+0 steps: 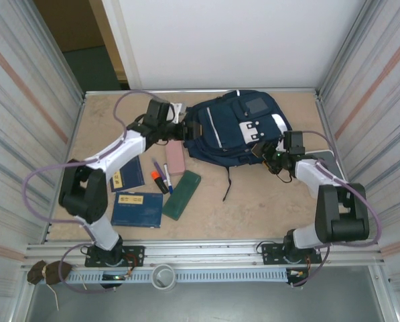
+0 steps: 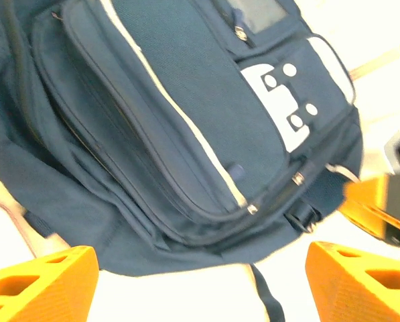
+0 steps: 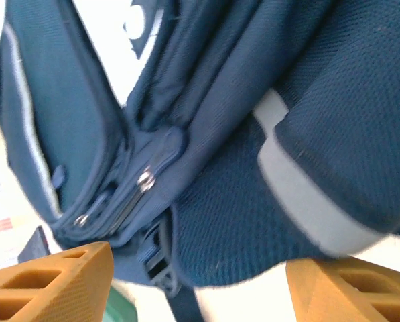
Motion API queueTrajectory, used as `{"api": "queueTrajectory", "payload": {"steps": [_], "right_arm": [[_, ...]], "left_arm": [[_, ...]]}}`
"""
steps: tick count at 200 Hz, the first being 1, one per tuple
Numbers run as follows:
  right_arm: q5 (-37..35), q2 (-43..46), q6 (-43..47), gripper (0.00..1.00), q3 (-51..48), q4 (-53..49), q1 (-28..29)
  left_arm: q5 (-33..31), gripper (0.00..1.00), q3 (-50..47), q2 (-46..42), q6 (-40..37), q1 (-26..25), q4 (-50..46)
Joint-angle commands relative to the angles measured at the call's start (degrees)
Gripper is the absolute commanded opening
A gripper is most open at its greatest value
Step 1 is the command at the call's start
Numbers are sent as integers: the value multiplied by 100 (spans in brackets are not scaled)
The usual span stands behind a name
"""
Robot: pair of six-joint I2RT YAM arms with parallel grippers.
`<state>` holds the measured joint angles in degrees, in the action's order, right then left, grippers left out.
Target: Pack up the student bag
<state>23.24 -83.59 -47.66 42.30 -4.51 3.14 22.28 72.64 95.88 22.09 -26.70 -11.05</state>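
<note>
Barely started, with student bag [image 1: 236,127] seemingly zipped, notebooks [image 1: 137,208], pens [image 1: 161,176] and cases [image 1: 181,194] outside, left gripper [image 2: 200,278] and right gripper [image 3: 200,285] spread empty.

One bag [image 1: 236,127] on the bench [image 1: 253,208]. Two notebooks: one [image 1: 127,176] farther off, one [image 1: 137,209] nearer. One pink box [image 1: 175,159] and one green case [image 1: 181,194]. Three pens, as far as can be told — purple [image 1: 157,168], orange [image 1: 159,181], white-and-blue [image 1: 167,181]. Two arms — left [image 1: 116,157], right [image 1: 320,178].
</note>
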Motion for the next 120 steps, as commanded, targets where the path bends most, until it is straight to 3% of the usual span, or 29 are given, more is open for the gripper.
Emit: {"api": "queueTrajectory", "payload": {"steps": [1, 8, 24, 38, 59, 93, 120], "right_arm": [[-229, -360, -447, 62, 96, 634, 125], [-312, -414, -549, 57, 94, 772, 151], [-292, -414, -797, 24, 72, 1148, 178], [-217, -184, -1081, 6, -2, 1470, 258], [-290, 385, -1445, 1, -29, 1591, 469], [-786, 1246, -1886, 0, 27, 1580, 844], [-1129, 1537, -1871, 0, 251, 1380, 1114]], "left_arm": [[-178, 81, -815, -531, -3, -374, 734], [-282, 81, -1104, -671, -16, -516, 908], [-374, 80, -1671, -902, -11, -802, 1382], [-491, 79, -1999, -1053, -59, -1043, 1684], [-732, 79, -2282, -1242, -395, -1366, 1999], [-1940, 80, -2466, -1413, -1058, -1963, 2294], [-2576, 74, -2408, -1282, -1263, -2255, 2560]]}}
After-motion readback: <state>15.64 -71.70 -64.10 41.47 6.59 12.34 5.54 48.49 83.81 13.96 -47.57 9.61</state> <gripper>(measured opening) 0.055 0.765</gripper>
